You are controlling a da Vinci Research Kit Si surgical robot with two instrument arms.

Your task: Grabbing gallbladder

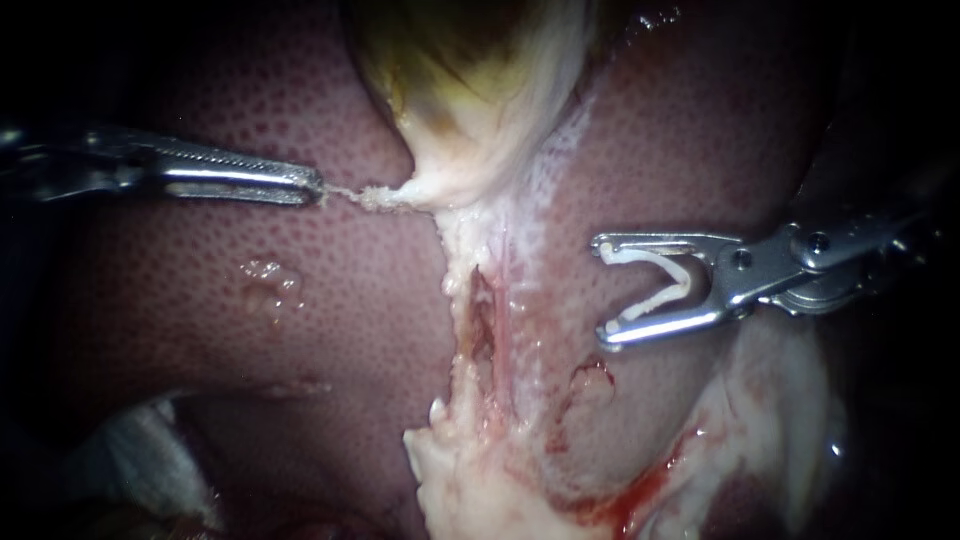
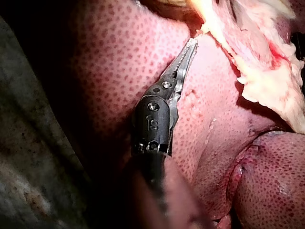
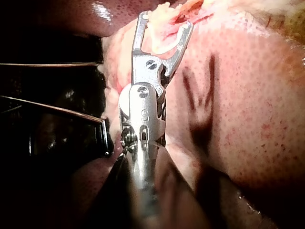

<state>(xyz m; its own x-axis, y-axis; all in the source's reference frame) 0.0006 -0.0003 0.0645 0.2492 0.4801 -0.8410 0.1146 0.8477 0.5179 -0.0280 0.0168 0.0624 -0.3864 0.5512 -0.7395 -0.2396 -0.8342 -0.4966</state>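
Note:
The gallbladder [image 1: 470, 90], yellow-green with a pale lower end, hangs at the top centre of the endoscope view. A thin pale strand [image 1: 370, 197] stretches from its lower edge to my left instrument [image 1: 318, 188], whose jaws are shut on the strand's end. In the left wrist view the same instrument [image 2: 192, 44] meets pale tissue [image 2: 214, 24] at its tip. My right instrument [image 1: 602, 290] hovers over the liver [image 1: 200, 300], right of the raw pale bed [image 1: 490, 330]. Its jaws stand wide apart and hold a white V-shaped clip [image 1: 655, 305]. The right wrist view shows that instrument [image 3: 167, 21] with the clip [image 3: 167, 46].
Pale fatty tissue [image 1: 470, 480] lies below the bed, with fresh blood [image 1: 640, 495] to its right. White gauze [image 1: 140, 460] shows at the lower left. Small bubbles [image 1: 270, 280] sit on the liver. A dark metal frame [image 3: 102, 133] stands beside the right instrument.

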